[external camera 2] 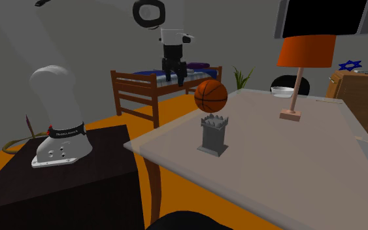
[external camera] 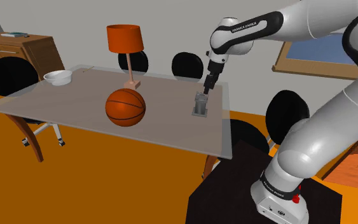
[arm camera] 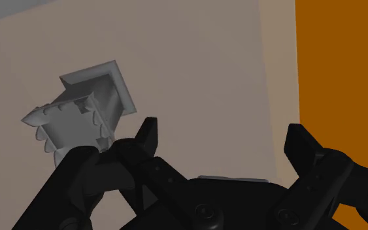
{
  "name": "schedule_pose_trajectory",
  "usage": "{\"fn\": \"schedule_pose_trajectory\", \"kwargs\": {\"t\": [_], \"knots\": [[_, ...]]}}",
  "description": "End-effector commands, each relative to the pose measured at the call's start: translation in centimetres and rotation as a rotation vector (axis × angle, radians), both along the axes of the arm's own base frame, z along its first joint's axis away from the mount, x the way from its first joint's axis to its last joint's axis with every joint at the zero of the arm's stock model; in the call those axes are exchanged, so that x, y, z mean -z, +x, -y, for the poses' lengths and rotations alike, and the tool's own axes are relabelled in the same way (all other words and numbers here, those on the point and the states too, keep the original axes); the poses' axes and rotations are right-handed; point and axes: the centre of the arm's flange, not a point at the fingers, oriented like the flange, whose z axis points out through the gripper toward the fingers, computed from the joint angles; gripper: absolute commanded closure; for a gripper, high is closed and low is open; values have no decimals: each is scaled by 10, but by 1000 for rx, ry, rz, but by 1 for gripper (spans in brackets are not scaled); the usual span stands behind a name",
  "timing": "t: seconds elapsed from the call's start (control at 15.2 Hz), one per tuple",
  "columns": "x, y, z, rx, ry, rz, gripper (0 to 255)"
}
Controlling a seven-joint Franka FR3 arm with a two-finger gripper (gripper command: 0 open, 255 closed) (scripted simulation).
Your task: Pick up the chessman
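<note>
While the gripper [arm camera: 223,127] is held wide open above it, the upright chessman [arm camera: 84,114] is seen outside one finger, not between.

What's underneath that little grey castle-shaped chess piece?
The chess piece stands upright on the pale table, near its edge. Its square base covers the patch of tabletop directly beneath, so that spot cannot be seen.

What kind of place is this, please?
Probably a room in a home: a table with an orange-shaded lamp, black chairs around it, and a wooden bed behind.
</note>
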Motion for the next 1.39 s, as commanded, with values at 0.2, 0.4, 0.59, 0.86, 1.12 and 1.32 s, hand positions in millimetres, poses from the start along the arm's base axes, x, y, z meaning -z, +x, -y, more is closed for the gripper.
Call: {"fn": "schedule_pose_trajectory", "kwargs": {"t": [0.2, 0.4, 0.59, 0.86, 1.12, 1.32], "knots": [[26, 41, 40, -17, -2, 32, 0], [42, 67, 63, -26, -2, 51, 0], [57, 93, 86, -35, -3, 70, 0], [76, 128, 117, -48, -3, 95, 0], [95, 165, 146, -60, -4, 120, 0], [108, 170, 151, -62, -4, 124, 0]]}}
